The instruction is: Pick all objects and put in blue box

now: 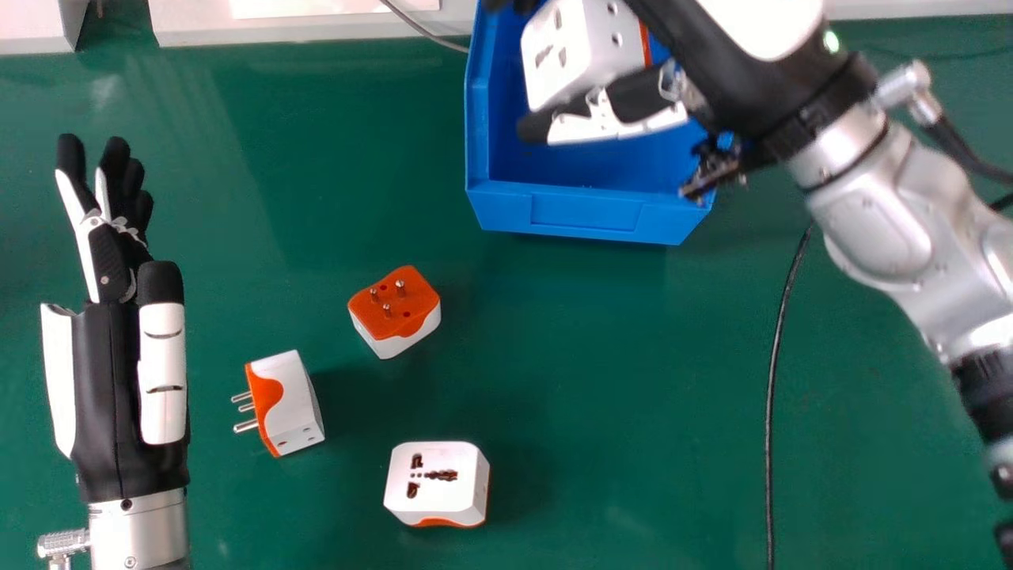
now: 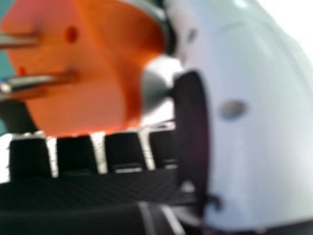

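Adapter (image 1: 557, 57) rests in right hand (image 1: 635, 96), between thumb and fingers, over blue box (image 1: 506, 207).

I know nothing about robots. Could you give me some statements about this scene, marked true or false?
1. The right hand holds a plug over the blue box. True.
2. The left hand also holds a plug. False: the left hand is open and holds nothing.
3. On the table, the plug nearest the box has its pins up. True.
4. Five plugs lie on the table. False: three do.
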Controlling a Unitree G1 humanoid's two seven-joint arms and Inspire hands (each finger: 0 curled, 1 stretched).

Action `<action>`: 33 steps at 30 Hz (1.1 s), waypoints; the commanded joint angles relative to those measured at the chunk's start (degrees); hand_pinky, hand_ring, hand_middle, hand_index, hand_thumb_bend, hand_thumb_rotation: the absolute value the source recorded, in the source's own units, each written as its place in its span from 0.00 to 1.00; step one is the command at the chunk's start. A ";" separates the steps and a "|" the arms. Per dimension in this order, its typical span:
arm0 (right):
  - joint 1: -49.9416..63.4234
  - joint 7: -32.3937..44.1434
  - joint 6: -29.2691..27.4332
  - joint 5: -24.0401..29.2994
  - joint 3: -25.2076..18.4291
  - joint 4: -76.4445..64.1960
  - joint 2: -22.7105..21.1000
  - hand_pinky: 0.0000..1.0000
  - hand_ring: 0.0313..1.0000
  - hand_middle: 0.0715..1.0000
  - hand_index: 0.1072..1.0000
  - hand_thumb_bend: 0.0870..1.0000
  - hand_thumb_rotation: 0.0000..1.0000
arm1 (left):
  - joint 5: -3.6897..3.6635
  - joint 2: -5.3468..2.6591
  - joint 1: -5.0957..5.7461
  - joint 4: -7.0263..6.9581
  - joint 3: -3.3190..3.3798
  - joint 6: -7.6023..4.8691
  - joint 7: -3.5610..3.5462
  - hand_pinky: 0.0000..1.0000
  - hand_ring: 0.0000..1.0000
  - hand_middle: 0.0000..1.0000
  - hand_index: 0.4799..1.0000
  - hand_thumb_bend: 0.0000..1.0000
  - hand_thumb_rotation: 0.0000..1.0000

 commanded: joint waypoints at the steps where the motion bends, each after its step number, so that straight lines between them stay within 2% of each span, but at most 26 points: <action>1: -6.55 -1.82 0.79 0.26 -0.68 3.10 0.20 0.22 0.33 0.43 0.47 0.47 0.00 | 0.98 0.40 -0.96 0.04 0.08 -0.53 0.59 1.00 1.00 1.00 0.99 0.54 0.98; 6: -15.83 -3.28 2.52 -0.86 1.25 15.01 2.02 0.20 0.29 0.41 0.47 0.47 0.00 | 1.62 0.56 -1.80 1.18 0.01 -0.97 1.15 1.00 1.00 1.00 0.99 0.56 0.98; 11: -24.43 -7.42 5.31 -3.85 4.84 26.78 4.38 0.19 0.27 0.41 0.46 0.48 0.00 | 1.14 0.84 -2.41 1.94 -0.14 -1.34 1.01 1.00 1.00 1.00 0.99 0.58 0.97; 14: -28.33 -9.81 7.47 -5.53 7.16 32.50 5.63 0.15 0.22 0.41 0.45 0.48 0.00 | 1.00 0.93 -2.59 1.96 -0.13 -1.40 1.01 1.00 1.00 1.00 0.99 0.59 0.97; 20: -32.74 -10.85 12.93 -6.50 9.91 40.35 7.74 0.15 0.21 0.40 0.45 0.48 0.00 | 0.78 0.92 -3.10 2.69 -0.08 -1.83 0.98 1.00 1.00 1.00 0.99 0.59 0.97; 30: -34.76 -8.39 19.14 -5.97 12.74 44.39 9.26 0.19 0.26 0.42 0.46 0.48 0.00 | 0.93 0.71 -3.05 2.19 -0.20 -1.94 1.08 1.00 1.00 1.00 0.98 0.59 0.97; 33: -35.03 -6.96 20.67 -5.53 12.79 45.13 9.52 0.21 0.27 0.43 0.47 0.47 0.00 | 0.71 0.87 -3.09 2.22 -0.20 -1.82 0.98 1.00 1.00 1.00 0.98 0.59 0.97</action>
